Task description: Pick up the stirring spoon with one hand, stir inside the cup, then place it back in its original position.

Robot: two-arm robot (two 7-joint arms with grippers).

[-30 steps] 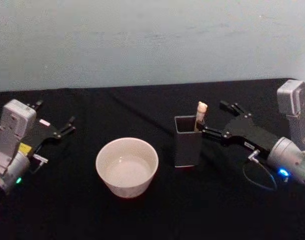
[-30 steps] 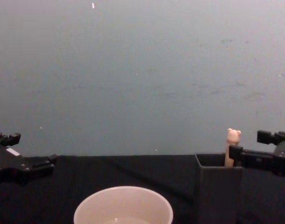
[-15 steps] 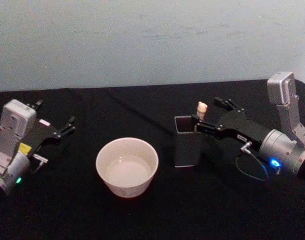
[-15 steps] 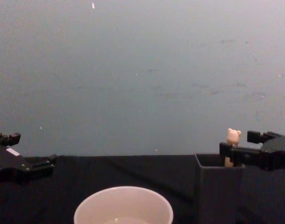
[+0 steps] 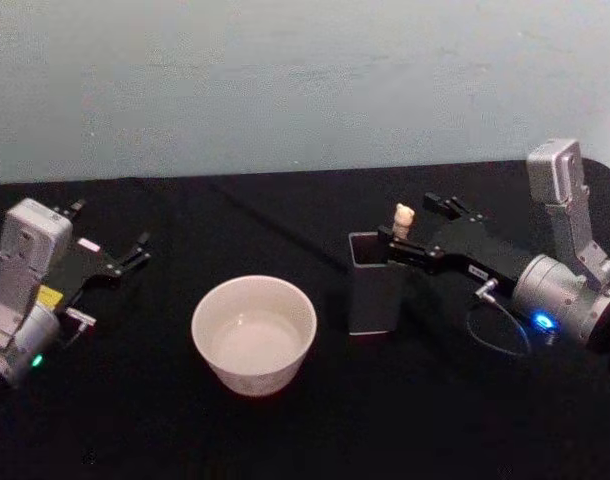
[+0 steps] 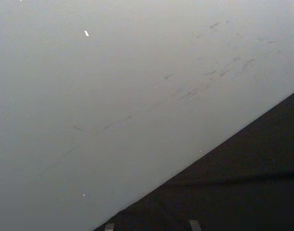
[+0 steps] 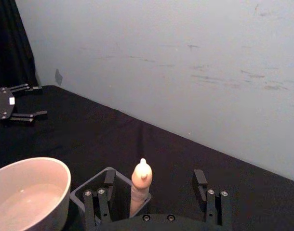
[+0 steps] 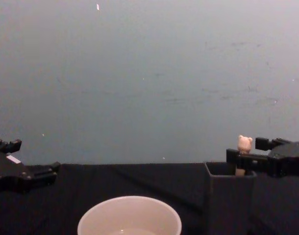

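hidden or unclear:
- stirring spoon [image 5: 403, 218] [image 7: 141, 183] [image 8: 244, 144]: the beige handle top with its small bear head rises out of the holder; neck and bowl are hidden inside.
- holder [image 5: 373, 290] [image 7: 78, 198] [image 8: 229, 200]: its base is cut off in the chest view, and its near rim is hidden in the right wrist view.
- cup [image 5: 253, 378] [image 7: 60, 190] [image 8: 130, 201]: the lower half is cut off in the chest view; whether it holds liquid cannot be told.
- two small pale tabs [image 6: 194, 224] at the edge of the left wrist view: too little shows to say what they are.

counted:
- stirring spoon, 1: upright in the holder, between the right fingers, nearer one finger than the other, with a gap on each side.
- holder, 1: dark grey, square, directly under the right fingertips.
- cup, 1: cream-white, round, past the right fingertips, just beside the holder, well apart from the left fingers.
- grippers, 2: right gripper [image 5: 407, 222] [image 7: 154, 178] [image 8: 245, 150] spread wide, straddling the spoon handle above the holder's mouth, clasping nothing. left gripper [image 5: 110, 228] [image 7: 41, 101] [image 8: 34, 156] also spread, holding nothing, well above the table far to the cup's other side.
- table [image 5: 285, 440], 1: black cloth.
- wall [image 5: 285, 80], 1: pale grey-blue, scuffed.
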